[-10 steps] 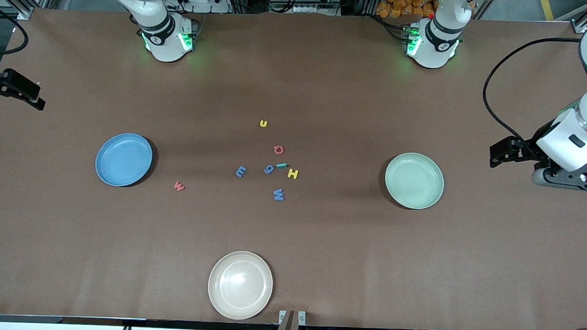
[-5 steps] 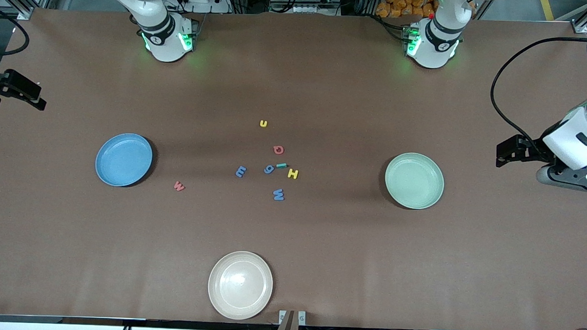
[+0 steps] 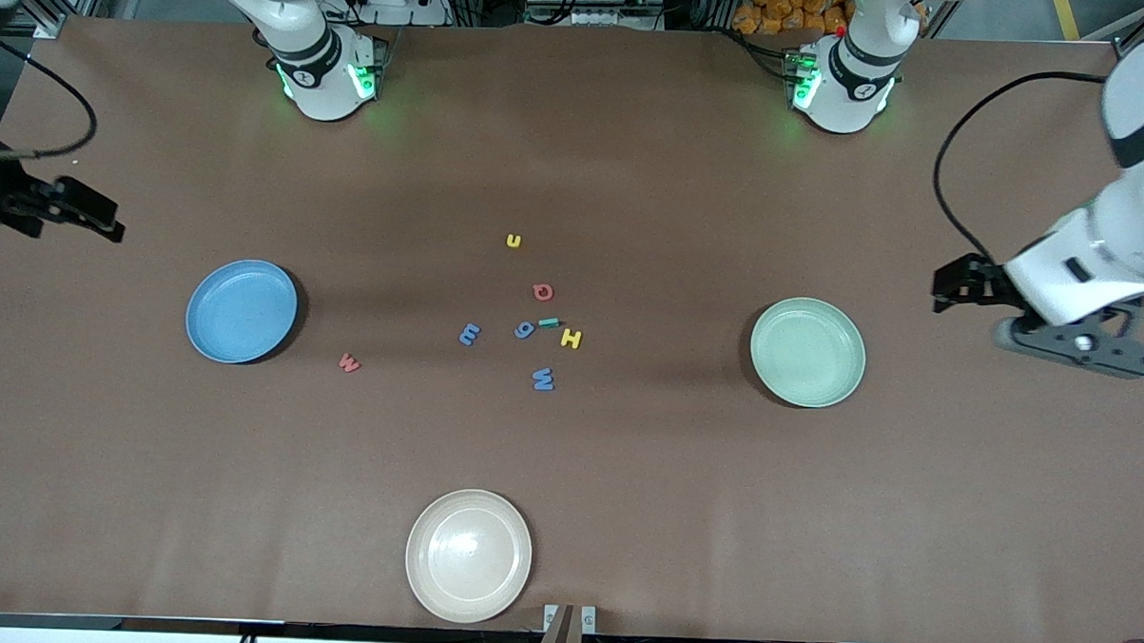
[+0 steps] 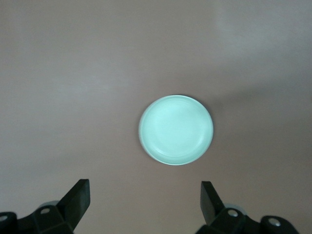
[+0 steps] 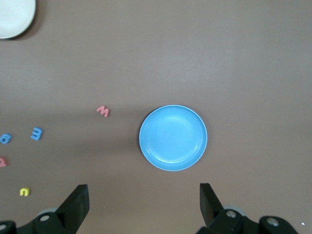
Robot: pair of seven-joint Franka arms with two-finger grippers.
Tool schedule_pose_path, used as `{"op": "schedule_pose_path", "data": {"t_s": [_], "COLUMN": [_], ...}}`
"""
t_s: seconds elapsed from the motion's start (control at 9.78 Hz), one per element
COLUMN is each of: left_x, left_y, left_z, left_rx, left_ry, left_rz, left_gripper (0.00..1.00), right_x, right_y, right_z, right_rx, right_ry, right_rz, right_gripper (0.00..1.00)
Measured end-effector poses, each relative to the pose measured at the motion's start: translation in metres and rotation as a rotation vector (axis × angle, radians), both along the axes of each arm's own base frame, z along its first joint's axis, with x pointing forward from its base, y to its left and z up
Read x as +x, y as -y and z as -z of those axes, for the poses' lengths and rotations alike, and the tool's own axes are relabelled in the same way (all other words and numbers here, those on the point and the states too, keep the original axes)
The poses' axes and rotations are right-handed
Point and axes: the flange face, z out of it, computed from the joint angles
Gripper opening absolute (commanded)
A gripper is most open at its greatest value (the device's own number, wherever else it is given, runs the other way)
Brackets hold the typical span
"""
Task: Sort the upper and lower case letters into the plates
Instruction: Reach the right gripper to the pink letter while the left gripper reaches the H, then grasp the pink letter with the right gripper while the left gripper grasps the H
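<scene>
Letters lie loose on the brown table (image 3: 622, 514) between the two plates: a yellow u (image 3: 513, 241) farthest from the front camera, then a red letter (image 3: 543, 292), a small teal piece (image 3: 548, 323) touching a blue g-shape (image 3: 524, 330), a yellow H (image 3: 571, 339), a blue m (image 3: 470, 334), a blue W (image 3: 543, 379), and a red w (image 3: 348, 362) apart from the rest, near the blue plate (image 3: 241, 311). That plate sits toward the right arm's end, the green plate (image 3: 807, 353) toward the left arm's end, both bare; a cream plate (image 3: 469, 556) lies nearest the front camera. The left gripper (image 4: 144, 200) hangs high over the table edge at its own end, pointing almost straight down, fingers spread wide with nothing between them. The right gripper (image 5: 144, 202) hangs over its end near the blue plate, equally wide and bare. Against half a second ago, the left gripper has swung in toward the green plate, and the right gripper has come inward over the table and a little nearer the blue plate; letters and plates lie as they did.
</scene>
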Motion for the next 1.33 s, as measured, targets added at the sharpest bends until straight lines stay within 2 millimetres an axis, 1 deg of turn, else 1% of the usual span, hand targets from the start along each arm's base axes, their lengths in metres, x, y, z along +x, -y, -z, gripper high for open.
{"op": "schedule_pose_path", "data": {"t_s": [0.1, 0.2, 0.31, 0.41, 0.51, 0.61, 0.72, 0.82, 0.92, 1.02, 1.23, 1.33], "left_x": [-0.004, -0.01, -0.017, -0.022, -0.028, -0.033, -0.033, -0.033, -0.037, -0.042, -0.058, -0.066], "left_y": [0.042, 0.09, 0.134, 0.173, 0.214, 0.249, 0.273, 0.293, 0.311, 0.326, 0.355, 0.367], "left_z": [0.015, 0.032, 0.052, 0.075, 0.103, 0.137, 0.173, 0.208, 0.241, 0.268, 0.307, 0.322], "left_rx": [-0.015, -0.029, -0.027, -0.031, -0.041, -0.053, -0.073, -0.094, -0.105, -0.104, -0.114, -0.124], "left_ry": [-0.026, -0.044, -0.048, -0.045, -0.039, -0.033, -0.025, -0.016, -0.006, 0.012, 0.041, 0.048], "left_rz": [-0.047, -0.111, -0.155, -0.173, -0.188, -0.207, -0.213, -0.2, -0.18, -0.149, -0.1, -0.109], "left_gripper": [1.0, 1.0, 1.0, 1.0, 1.0, 1.0, 1.0, 1.0, 1.0, 1.0, 1.0, 1.0], "right_x": [0.008, 0.018, 0.029, 0.037, 0.044, 0.048, 0.049, 0.044, 0.036, 0.031, 0.031, 0.029], "right_y": [-0.005, -0.015, -0.029, -0.044, -0.061, -0.082, -0.101, -0.115, -0.123, -0.125, -0.124, -0.125], "right_z": [0.034, 0.07, 0.102, 0.131, 0.157, 0.183, 0.21, 0.24, 0.269, 0.291, 0.312, 0.321], "right_rx": [0.0, -0.002, -0.004, -0.007, -0.011, -0.014, -0.016, -0.016, -0.015, -0.012, -0.006, -0.005], "right_ry": [-0.016, -0.038, -0.06, -0.081, -0.1, -0.1, -0.08, -0.062, -0.061, -0.071, -0.045, -0.019], "right_rz": [-0.008, -0.026, -0.048, -0.071, -0.099, -0.131, -0.161, -0.196, -0.252, -0.321, -0.44, -0.488], "right_gripper": [1.0, 1.0, 1.0, 1.0, 1.0, 1.0, 1.0, 1.0, 1.0, 1.0, 1.0, 1.0]}}
